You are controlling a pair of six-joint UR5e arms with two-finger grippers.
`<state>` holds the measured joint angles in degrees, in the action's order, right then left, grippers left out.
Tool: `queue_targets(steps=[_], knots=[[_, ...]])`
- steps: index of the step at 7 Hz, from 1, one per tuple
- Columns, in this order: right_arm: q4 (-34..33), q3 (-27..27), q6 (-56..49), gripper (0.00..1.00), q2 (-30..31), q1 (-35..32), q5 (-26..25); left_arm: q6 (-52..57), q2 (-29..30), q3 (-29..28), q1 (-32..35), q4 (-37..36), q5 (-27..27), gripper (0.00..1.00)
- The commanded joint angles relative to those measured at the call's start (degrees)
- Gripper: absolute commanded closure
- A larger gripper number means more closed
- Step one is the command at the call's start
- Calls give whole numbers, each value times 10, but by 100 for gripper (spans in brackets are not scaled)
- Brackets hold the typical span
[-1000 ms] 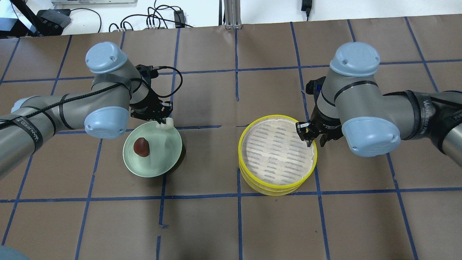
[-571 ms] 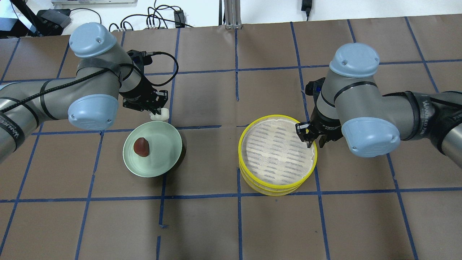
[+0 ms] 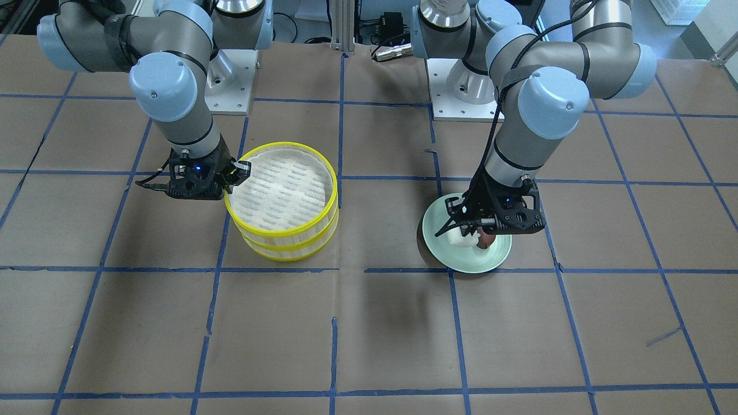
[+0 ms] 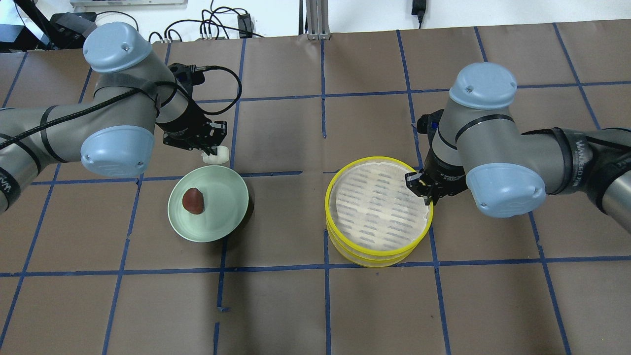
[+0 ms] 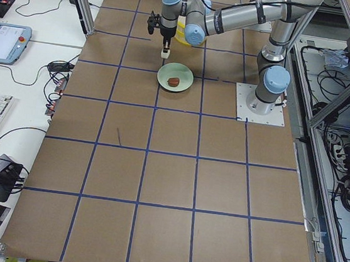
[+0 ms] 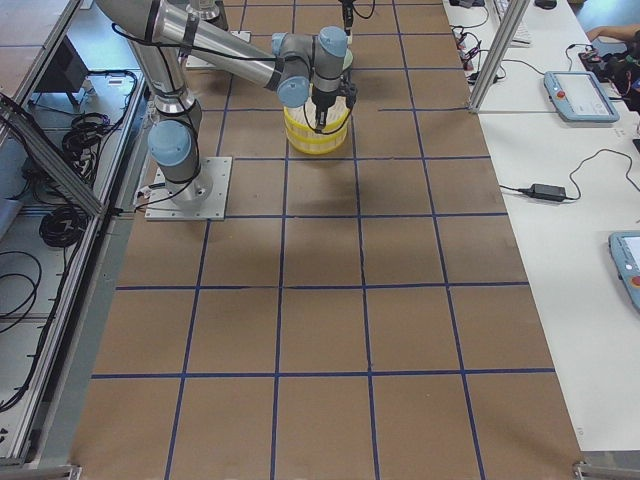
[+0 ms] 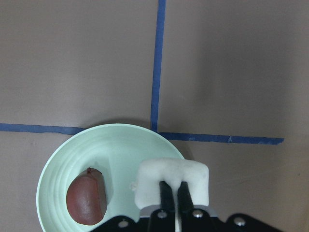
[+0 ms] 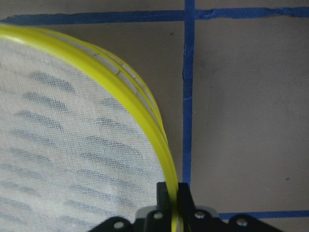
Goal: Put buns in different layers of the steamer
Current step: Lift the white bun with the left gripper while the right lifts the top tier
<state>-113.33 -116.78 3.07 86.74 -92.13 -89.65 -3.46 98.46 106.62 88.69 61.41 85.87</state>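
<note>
My left gripper (image 4: 211,149) is shut on the white bun (image 4: 217,156) and holds it in the air over the edge of the green plate (image 4: 222,212). In the left wrist view the white bun (image 7: 173,180) sits pinched between my fingers. The reddish-brown bun (image 4: 192,201) lies on the plate; it also shows in the left wrist view (image 7: 87,198). The two-tier steamer (image 4: 377,209) stands stacked, its top liner bare. My right gripper (image 4: 428,195) is shut on the top layer's yellow rim (image 8: 145,104) at the steamer's right side.
The green plate (image 3: 461,260) stands left of the steamer (image 3: 288,239) in the overhead view, with about a tile of brown paper between them. Blue tape lines grid the table. Cables and boxes lie beyond the far edge.
My left gripper has lifted the white bun off the plate and raised it almost straight up. My right gripper's fingers, earlier apart astride the steamer rim, have shut on it.
</note>
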Motion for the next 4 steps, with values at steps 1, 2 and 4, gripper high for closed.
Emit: queue_targets(steps=[1, 2, 4], knots=[[0, 1, 0, 92, 1, -4, -1, -11, -1, 0, 3, -1, -2, 99], [1, 2, -1, 92, 1, -8, -1, -65, 1, -2, 23, -3, -3, 99], [24, 24, -9, 92, 6, 0, -23, -182, 8, -25, 101, -1, -2, 99]])
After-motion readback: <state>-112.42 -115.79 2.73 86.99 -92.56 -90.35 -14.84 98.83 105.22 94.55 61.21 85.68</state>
